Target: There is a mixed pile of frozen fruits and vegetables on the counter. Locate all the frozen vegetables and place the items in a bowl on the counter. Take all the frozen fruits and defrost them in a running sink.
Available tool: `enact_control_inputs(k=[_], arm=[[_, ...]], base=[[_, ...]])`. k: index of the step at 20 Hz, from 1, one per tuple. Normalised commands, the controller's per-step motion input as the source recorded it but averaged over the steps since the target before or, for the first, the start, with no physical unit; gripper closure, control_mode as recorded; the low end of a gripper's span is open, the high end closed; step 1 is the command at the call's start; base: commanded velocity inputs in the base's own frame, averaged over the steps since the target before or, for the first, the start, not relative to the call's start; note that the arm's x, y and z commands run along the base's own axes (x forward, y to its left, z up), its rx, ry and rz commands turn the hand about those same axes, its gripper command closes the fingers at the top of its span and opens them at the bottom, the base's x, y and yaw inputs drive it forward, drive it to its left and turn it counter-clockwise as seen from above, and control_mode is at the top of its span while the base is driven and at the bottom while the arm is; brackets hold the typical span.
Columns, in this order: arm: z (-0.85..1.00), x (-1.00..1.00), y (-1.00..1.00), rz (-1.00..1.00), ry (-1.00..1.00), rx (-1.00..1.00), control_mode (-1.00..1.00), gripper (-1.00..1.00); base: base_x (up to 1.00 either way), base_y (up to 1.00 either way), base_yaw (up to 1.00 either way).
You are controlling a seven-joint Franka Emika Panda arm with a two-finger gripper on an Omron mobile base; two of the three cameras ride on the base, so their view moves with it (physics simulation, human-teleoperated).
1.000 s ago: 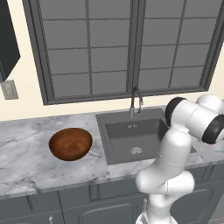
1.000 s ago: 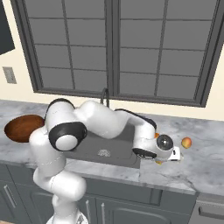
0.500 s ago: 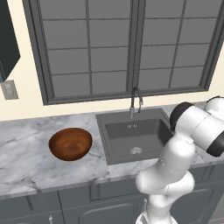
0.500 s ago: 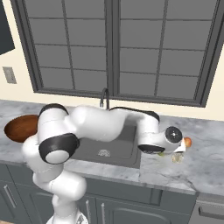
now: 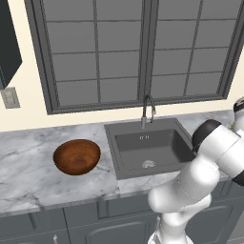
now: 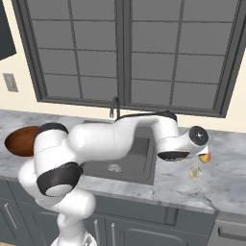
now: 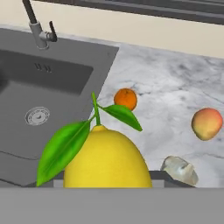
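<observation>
The gripper (image 7: 107, 186) pinches the yellow piece (image 7: 107, 159) at the hand view's lower centre, lifted above the counter (image 7: 175, 83); the bowl (image 5: 76, 156) waits mid-left in the left base view, beyond the sink (image 5: 150, 147); a loose grip could drop it onto the counter.

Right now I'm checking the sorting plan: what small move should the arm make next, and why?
Probably carry the yellow piece right and back, to set it on the counter beyond the peach. The gripper is shut on it, above the counter right of the sink, while the bowl sits on the sink's far side.
</observation>
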Motion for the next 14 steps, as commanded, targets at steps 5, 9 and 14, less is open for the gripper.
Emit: enact_control_inputs(k=[5, 9, 14], arm=[[0.29, -0.12, 0.26, 0.14, -0.12, 0.00, -1.00, 1.00], [0.48, -0.10, 0.15, 0.13, -0.07, 0.00, -1.00, 1.00], [0.39, -0.05, 0.18, 0.16, -0.05, 0.00, -1.00, 1.00]], base=[[0.00, 0.00, 0.00], [0.00, 0.00, 0.00], [0.00, 0.00, 0.00]])
